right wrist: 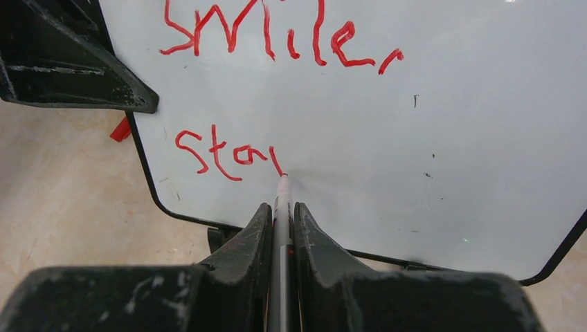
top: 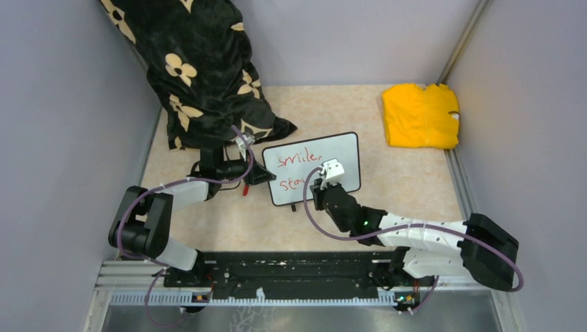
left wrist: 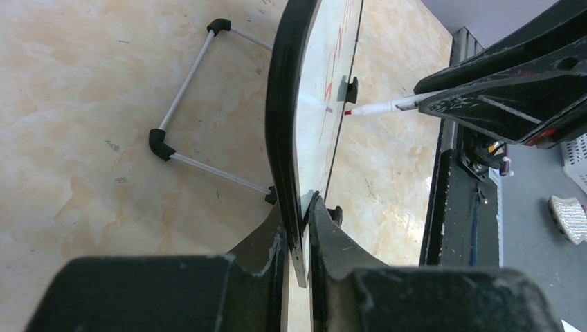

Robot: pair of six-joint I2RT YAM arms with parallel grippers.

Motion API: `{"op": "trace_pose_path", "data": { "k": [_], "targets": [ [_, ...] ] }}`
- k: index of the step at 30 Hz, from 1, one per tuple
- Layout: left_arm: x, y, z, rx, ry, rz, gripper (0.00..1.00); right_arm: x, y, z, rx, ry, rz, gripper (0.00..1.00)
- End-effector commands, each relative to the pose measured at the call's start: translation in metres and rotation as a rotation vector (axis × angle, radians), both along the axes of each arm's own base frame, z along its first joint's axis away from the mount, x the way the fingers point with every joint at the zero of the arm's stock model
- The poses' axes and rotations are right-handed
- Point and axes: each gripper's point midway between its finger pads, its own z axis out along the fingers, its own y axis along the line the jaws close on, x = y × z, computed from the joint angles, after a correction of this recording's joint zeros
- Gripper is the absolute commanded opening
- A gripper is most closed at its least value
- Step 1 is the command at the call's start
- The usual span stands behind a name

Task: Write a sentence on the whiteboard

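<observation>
Closest to you in the overhead view is the black rail (top: 291, 273) that carries both arm bases. Beyond it, the whiteboard (top: 342, 155) stands in the middle of the table (top: 408, 194). Its long axis runs left to right, with the right end slightly farther back and the written face toward the arms. Your left gripper (top: 266, 177) meets the board's left edge, and your right gripper (top: 320, 184) is at its lower middle. The sentence (top: 296, 160) sits on the board's left half in two red lines. A yellow cloth (top: 420, 114) lies in the far right corner, well apart, and a black flowered fabric (top: 201, 69) hangs at the far left.

From the left wrist, the nearest things are your own fingers (left wrist: 256, 263), closed on the board's black frame. You see the board edge-on, running straight away from the camera, with its wire stand (left wrist: 183, 104) on the back side. The marker (left wrist: 391, 105) points at the written face, but you cannot tell whether its red tip touches.

From the right wrist, the fingers are clamped on the marker. Its long axis runs straight away from the lens, and its tip is up against the board at the end of the last stroke. The top line reads "Smile,"; the lower one reads "sta" plus a started letter.
</observation>
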Motion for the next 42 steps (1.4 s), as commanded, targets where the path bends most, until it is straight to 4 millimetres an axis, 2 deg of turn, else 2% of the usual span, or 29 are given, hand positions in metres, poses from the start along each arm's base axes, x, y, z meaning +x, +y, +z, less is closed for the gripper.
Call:
{"op": "trace_pose_path", "data": {
  "k": [1, 7, 18, 31, 42],
  "targets": [
    [0.006, 0.015, -0.045, 0.143, 0.028, 0.074, 0.00, 0.007, 0.000, 0.038, 0.110, -0.066, -0.029, 0.00],
    [0.005, 0.015, -0.045, 0.143, 0.030, 0.074, 0.00, 0.016, 0.001, 0.055, 0.135, -0.097, -0.051, 0.00],
    [0.006, 0.014, -0.045, 0.142, 0.030, 0.073, 0.00, 0.023, 0.004, 0.051, 0.121, -0.082, -0.059, 0.00],
    [0.006, 0.014, -0.044, 0.142, 0.028, 0.072, 0.00, 0.020, 0.001, 0.027, 0.078, -0.034, -0.054, 0.00],
    [0.005, 0.013, -0.044, 0.143, 0.025, 0.070, 0.00, 0.009, -0.005, 0.003, 0.046, 0.020, -0.026, 0.00]
  ]
}}
